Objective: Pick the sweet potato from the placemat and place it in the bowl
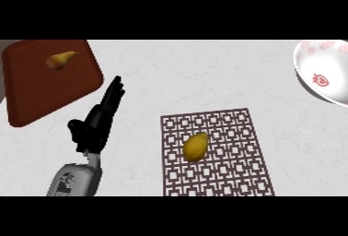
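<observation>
Table [204,73] carries everything.

- Placemat [238,138]: near side, a little right of centre, its near end at the view's lower edge.
- Sweet potato [195,147]: on the placemat, left of its middle, lying lengthwise near-to-far.
- Board [41,97]: far left corner, set askew.
- Pear [59,60]: on the board's far part.
- Bowl [329,64]: far right, cut by the view's right edge, well apart from the placemat.
- Left hand [95,124]: over the table between board and placemat, apart from the sweet potato. Its fingers [112,92] end just beside the board's right corner.
</observation>
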You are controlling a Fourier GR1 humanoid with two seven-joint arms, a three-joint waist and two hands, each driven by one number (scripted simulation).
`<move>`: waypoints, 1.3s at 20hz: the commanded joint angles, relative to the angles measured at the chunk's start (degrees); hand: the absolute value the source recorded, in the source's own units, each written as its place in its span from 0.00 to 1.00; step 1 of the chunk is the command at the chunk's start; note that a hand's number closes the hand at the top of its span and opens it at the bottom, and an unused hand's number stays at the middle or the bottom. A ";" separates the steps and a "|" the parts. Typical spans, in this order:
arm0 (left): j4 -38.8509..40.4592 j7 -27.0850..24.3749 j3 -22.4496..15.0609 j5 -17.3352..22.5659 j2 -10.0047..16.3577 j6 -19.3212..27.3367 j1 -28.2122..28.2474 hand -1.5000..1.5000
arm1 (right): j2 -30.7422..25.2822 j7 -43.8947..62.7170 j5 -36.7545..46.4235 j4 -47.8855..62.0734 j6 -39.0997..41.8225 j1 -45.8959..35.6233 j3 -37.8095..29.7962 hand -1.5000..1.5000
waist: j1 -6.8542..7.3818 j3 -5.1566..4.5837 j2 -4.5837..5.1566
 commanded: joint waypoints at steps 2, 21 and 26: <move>2.64 -1.08 1.05 -0.12 0.20 0.01 -2.59 0.50 | 4.70 -8.98 8.26 13.36 -2.11 -7.80 3.39 1.00 | 0.17 0.05 0.36; 0.69 -0.36 0.02 -0.11 -0.51 -0.19 -1.69 0.50 | 12.44 -17.52 12.41 32.23 9.26 -15.19 10.49 0.00 | 0.90 0.30 1.06; -0.38 0.30 -0.16 -0.28 -0.03 -0.36 -0.65 0.50 | 12.09 -16.49 4.70 33.81 12.66 -16.94 5.20 0.00 | 0.56 0.40 0.68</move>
